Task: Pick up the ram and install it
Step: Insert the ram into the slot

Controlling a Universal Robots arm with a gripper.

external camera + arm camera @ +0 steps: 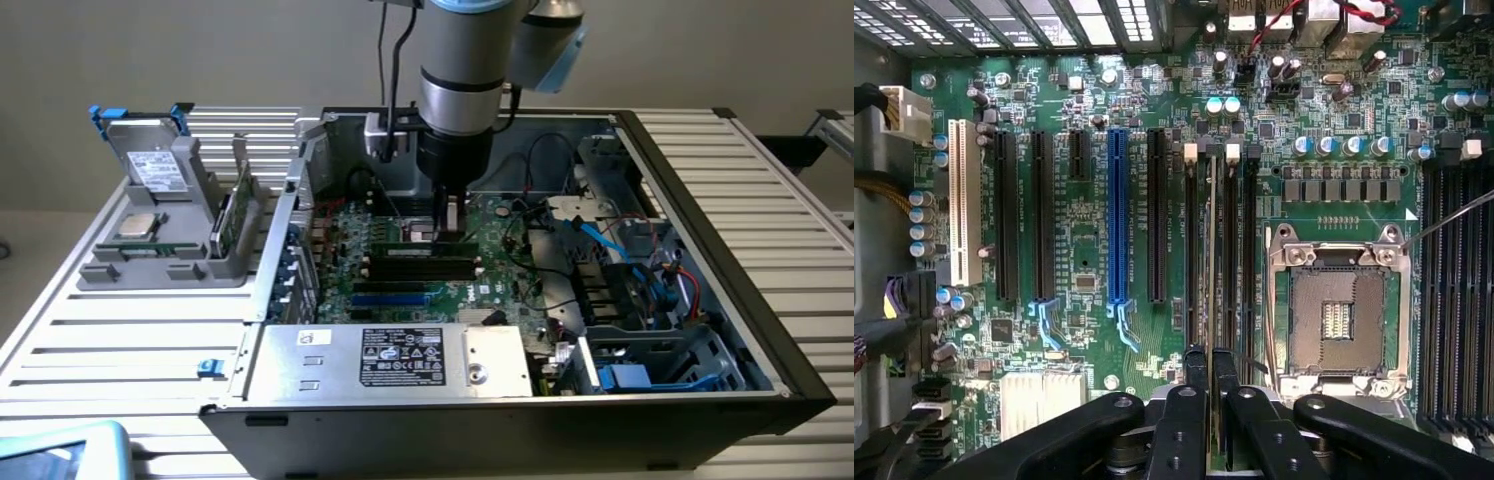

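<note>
While hanging low inside the open case (400, 440), got the gripper (1211, 358) fingers (1195, 380) pinching the ram (1212, 260) on edge over the slots (1234, 260) near the empty socket (1337, 315).

We see a plain, pale grey wall (200, 50) at the back, bare and lit softly and evenly, with no hard shadows. The counter (120, 340) is a surface of silver ribbed metal slats. At the exterior view's right, near the counter's far corner, stands another slatted metal frame (834, 135).
</note>
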